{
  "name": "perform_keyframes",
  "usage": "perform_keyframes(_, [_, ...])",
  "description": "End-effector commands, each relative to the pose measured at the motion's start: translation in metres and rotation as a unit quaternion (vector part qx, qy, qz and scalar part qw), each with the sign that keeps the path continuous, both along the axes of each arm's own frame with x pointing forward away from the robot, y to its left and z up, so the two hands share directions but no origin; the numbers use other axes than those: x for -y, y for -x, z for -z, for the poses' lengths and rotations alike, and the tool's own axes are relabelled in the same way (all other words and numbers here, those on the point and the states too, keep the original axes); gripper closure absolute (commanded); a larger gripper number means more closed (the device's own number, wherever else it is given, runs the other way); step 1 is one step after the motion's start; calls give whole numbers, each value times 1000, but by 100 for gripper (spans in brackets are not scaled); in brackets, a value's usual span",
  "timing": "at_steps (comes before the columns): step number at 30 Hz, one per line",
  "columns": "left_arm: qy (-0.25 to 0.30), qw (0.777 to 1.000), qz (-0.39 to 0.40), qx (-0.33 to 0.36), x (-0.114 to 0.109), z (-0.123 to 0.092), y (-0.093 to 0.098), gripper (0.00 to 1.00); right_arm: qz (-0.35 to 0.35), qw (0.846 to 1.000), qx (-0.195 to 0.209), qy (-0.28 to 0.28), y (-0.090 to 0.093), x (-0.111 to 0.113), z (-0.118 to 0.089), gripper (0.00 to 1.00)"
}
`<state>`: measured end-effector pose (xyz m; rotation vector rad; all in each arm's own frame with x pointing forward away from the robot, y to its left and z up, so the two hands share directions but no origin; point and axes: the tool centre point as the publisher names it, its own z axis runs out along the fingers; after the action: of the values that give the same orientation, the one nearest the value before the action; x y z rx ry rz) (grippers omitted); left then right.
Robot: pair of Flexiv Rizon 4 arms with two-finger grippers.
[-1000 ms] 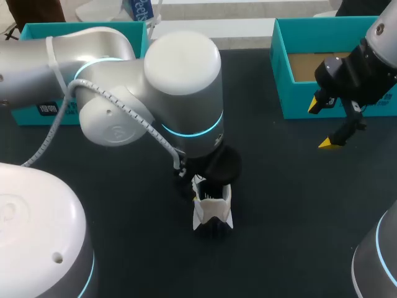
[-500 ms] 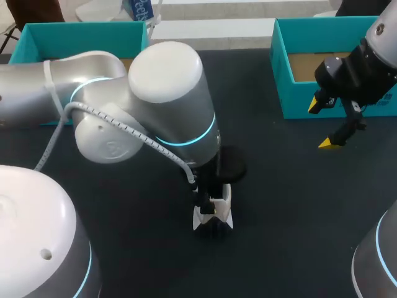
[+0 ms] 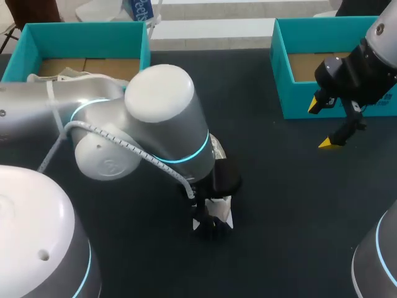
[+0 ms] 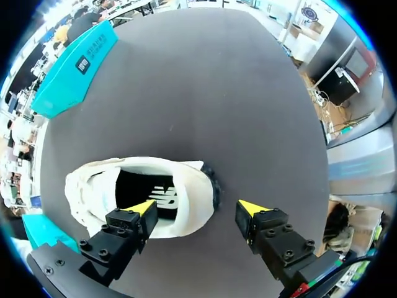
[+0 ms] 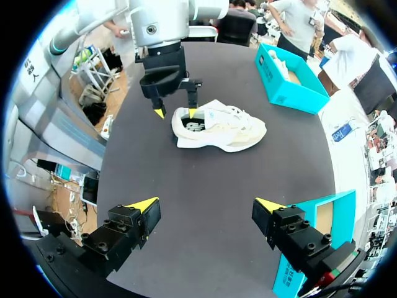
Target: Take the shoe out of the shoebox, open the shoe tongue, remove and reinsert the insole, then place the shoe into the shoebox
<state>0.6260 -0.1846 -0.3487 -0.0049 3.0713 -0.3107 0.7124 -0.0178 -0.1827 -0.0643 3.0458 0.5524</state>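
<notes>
The shoe (image 4: 180, 186) stood on the table (image 4: 217, 93), the left gripper (image 4: 198, 208) spread over its heel, one finger inside above the insole (image 4: 155, 195). It should probably dip lower and pinch only the insole's edge. The right gripper (image 5: 208, 208) hung spread, well away.

White shoe (image 5: 218, 127) upright (outside teal shoebox (image 5: 282, 93)).

Left arm (image 3: 155, 124): stretched over the table's (image 3: 279, 205) middle, wrist above the shoe (image 3: 218, 214)
Shoe: white, largely hidden beneath that wrist
Right gripper (image 3: 324, 124): fingers (image 3: 329, 143) held apart, beside the right shoebox (image 3: 282, 74)
</notes>
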Motion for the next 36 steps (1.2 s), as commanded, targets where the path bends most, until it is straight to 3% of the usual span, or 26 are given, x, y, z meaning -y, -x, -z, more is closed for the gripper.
perform_keyframes(1, [-19,1000,-8,-2,19,17,-1,22,0,1000,-1,1,-2,-1,1,0])
perform_keyframes(11, [-54,998,-22,-6,24,43,5,24,0,1000,-1,1,-2,-1,1,0])
perform_keyframes(16, [-68,997,-27,-5,20,53,5,32,0,1000,-1,1,-2,-1,1,0])
perform_keyframes(20, [-77,997,-28,-7,18,61,5,63,0,1000,-1,1,-2,-1,1,0])
perform_keyframes(23, [-80,996,-28,-10,17,64,6,100,0,1000,-1,1,-2,-1,1,0])
perform_keyframes(30, [-85,995,-20,-40,10,60,10,100,0,1000,-1,1,-2,-1,1,0])
perform_keyframes(36, [-91,994,-7,-54,-2,37,12,100,0,1000,-1,1,-2,-1,1,0])
